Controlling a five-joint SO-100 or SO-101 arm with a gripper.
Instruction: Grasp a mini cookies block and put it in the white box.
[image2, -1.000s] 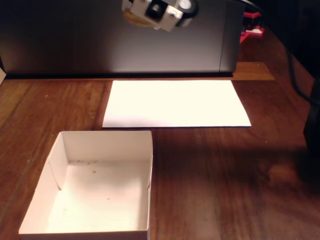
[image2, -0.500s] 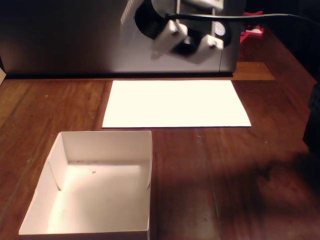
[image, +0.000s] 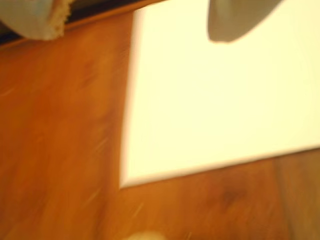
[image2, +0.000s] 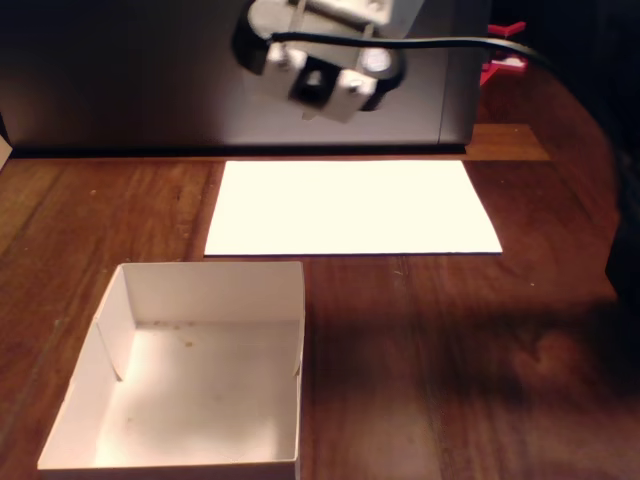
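My gripper (image2: 322, 82) hangs high above the far edge of the table, over the back of the white paper. In the blurred wrist view a pale fingertip (image: 27, 20) sits in the top left corner. A tan crumbly edge is part of it, and the gripper is part open with nothing between its fingers. The fixed view does not show the cookie. The white box (image2: 205, 290) stands near the front left, well below and left of the gripper, holding only a few crumbs.
A flat white paper sheet (image2: 350, 205) lies on the wooden table (image2: 450, 330) behind the box, and fills much of the wrist view (image: 215, 100). A large dark grey case (image2: 130, 80) stands along the back. A red object (image2: 505, 60) is at the back right.
The gripper came down from the top edge of the fixed view, swung right, and is now back a little to the left. Box and paper have not moved.
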